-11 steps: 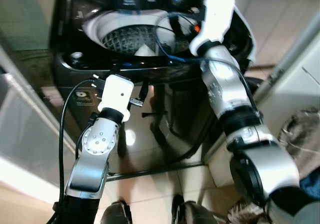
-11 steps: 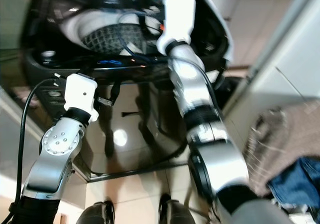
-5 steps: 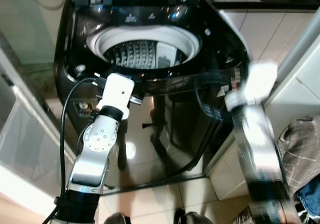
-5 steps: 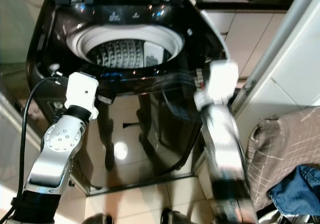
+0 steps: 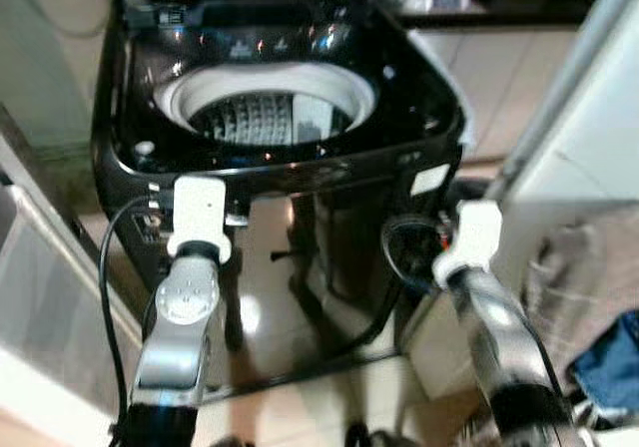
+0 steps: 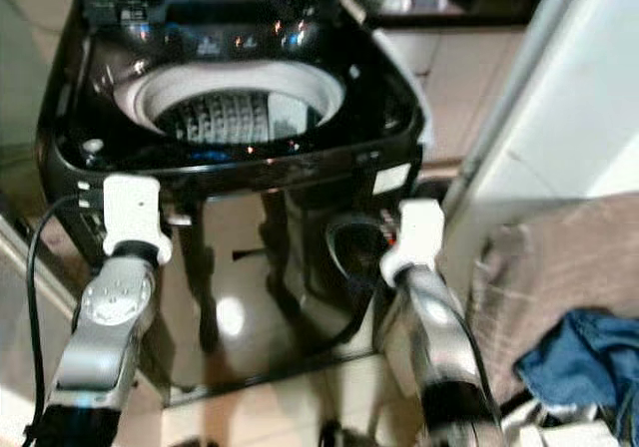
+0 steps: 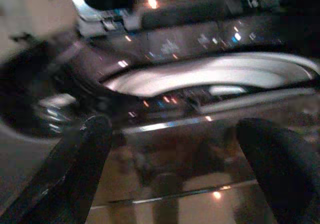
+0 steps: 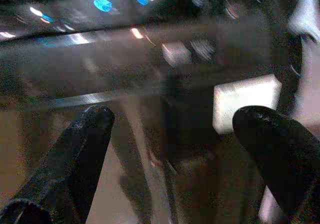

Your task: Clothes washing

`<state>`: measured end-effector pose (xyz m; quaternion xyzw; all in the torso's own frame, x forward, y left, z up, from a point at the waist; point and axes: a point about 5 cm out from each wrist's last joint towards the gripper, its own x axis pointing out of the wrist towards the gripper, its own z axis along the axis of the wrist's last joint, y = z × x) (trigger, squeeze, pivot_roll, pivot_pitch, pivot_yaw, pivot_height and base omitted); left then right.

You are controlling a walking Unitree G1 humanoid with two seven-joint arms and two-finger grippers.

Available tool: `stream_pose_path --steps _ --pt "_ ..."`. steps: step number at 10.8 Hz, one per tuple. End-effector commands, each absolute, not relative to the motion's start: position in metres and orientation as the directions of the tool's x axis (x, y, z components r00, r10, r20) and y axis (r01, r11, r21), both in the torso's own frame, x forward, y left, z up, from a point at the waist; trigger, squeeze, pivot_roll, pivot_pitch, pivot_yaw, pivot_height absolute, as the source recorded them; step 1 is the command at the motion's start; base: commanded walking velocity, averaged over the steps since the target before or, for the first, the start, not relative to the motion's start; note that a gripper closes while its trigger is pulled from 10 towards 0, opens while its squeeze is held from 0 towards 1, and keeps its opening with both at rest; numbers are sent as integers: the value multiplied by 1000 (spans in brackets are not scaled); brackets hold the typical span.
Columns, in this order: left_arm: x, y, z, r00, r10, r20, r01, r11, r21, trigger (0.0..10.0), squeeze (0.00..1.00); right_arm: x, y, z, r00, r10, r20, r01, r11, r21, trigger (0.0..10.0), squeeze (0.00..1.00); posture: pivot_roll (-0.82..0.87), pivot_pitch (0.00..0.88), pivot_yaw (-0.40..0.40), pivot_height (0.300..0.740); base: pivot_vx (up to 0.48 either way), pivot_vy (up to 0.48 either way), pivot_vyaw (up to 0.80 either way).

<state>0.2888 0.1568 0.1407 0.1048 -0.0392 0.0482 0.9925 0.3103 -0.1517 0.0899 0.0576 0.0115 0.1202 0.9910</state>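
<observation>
The washing machine (image 5: 280, 118) stands lid-up in the upper centre, its drum (image 5: 262, 123) showing no laundry. The clothes (image 6: 574, 357) (blue denim on checked fabric) lie lower right, nearest the right gripper (image 8: 175, 149); it and the left gripper (image 7: 175, 159) are spread and empty.

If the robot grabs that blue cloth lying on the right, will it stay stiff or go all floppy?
Probably floppy: the blue cloth lies crumpled in soft folds on the checked fabric. It may sag and trail from the fingers. It looks like denim, so perhaps heavyish.

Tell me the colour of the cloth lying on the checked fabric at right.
Blue cloth, clearest in the right eye view.
</observation>
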Motion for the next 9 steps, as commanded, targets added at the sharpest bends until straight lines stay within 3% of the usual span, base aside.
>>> stream_pose_path --steps 1,7,9 --pt "291 155 143 990 105 95 -123 970 210 10000 0 317 -146 94 962 272 -15 -269 957 106 10000 0 -35 0 -35 740 -352 0 0" --pt "294 152 145 986 118 119 -139 970 197 10000 0 335 -140 109 955 295 11 -295 954 51 10000 0 -30 0 -54 740 -314 0 0" --pt "296 151 146 987 108 122 -131 973 192 10000 0 335 -142 108 961 275 2 -275 961 37 10000 0 -36 0 -50 740 0 0 0"
